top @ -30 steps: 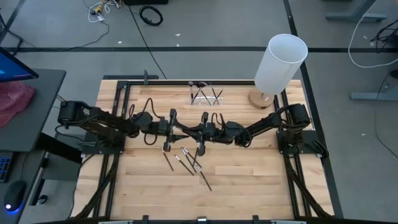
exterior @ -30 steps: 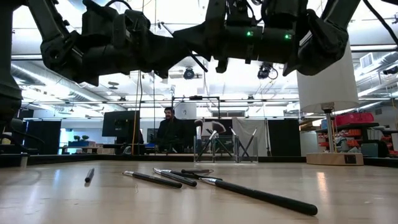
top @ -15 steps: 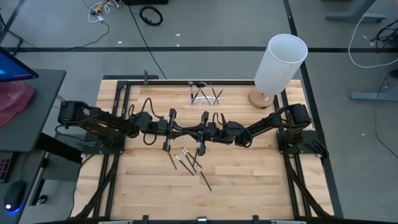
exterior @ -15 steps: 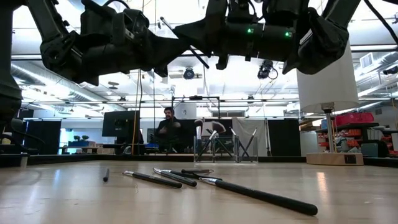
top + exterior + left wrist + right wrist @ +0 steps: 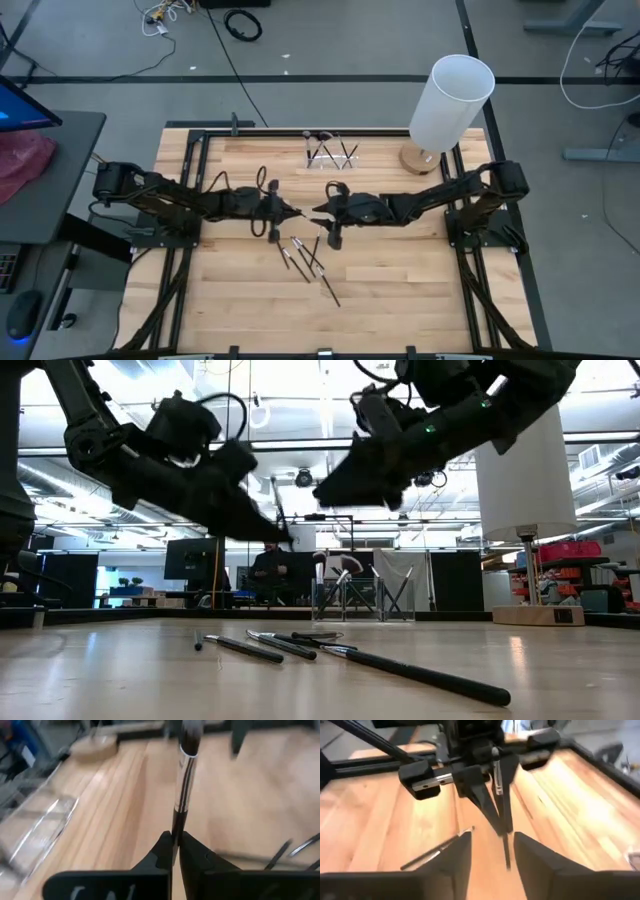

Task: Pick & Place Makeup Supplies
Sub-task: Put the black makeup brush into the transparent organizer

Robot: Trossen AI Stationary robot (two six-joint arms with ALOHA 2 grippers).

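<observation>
My left gripper (image 5: 175,837) is shut on a thin makeup brush (image 5: 182,780) with a black handle, a silvery ferrule and dark bristles, above the table's middle (image 5: 295,212). My right gripper (image 5: 492,845) faces it, open (image 5: 316,208). Its fingers stand on either side of the brush's lower end (image 5: 507,860) and are not seen to touch it. Several more makeup supplies (image 5: 305,257) lie flat on the wood below, one long brush (image 5: 420,675) nearest the front. My left gripper pinches the brush's black handle just below the ferrule (image 5: 175,824) between its two fingertips. The fingers come from the table's left, slanting a little downward, and lie across the brush. The brush stands nearly upright, bristles up, clear of the table.
A small clear holder (image 5: 330,152) with a few brushes stands at the table's far edge. A tall white cylinder (image 5: 452,100) on a round wooden base stands at the far right. A person sits in the room behind (image 5: 270,565). Bare wood lies on both sides of the loose brushes.
Both grippers have tipped down from facing each other almost level to slanting toward the table. The brush, earlier slanted high between them, now stands upright in the left gripper. A short stick on the table has rolled rightward toward the other brushes.
</observation>
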